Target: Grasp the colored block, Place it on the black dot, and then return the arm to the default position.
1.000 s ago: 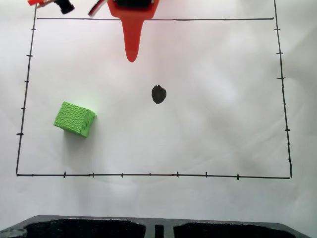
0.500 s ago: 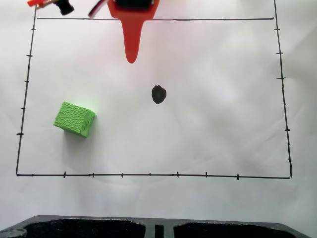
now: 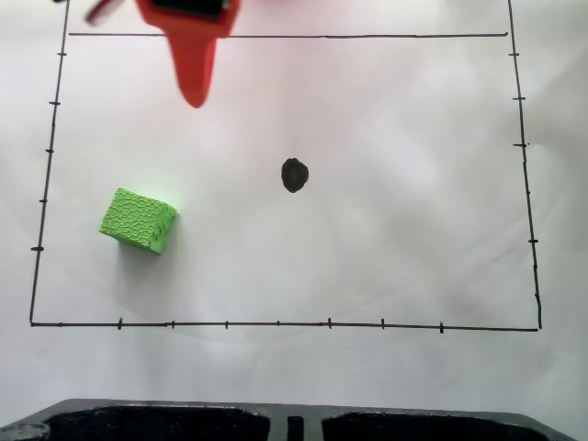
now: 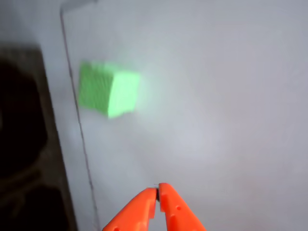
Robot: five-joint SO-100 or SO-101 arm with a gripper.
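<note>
Orange gripper fingers meet at their tips in the wrist view, holding nothing. In the fixed view the arm hangs at upper left. The colored block lies on white paper, left of the black dot, well apart.

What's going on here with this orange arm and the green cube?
The arm's gripper is shut and empty, hanging near the top edge of the fixed view, up and right of the green cube. The cube sits untouched on the white paper, well left of the black dot. Nothing has been grasped yet.
</note>
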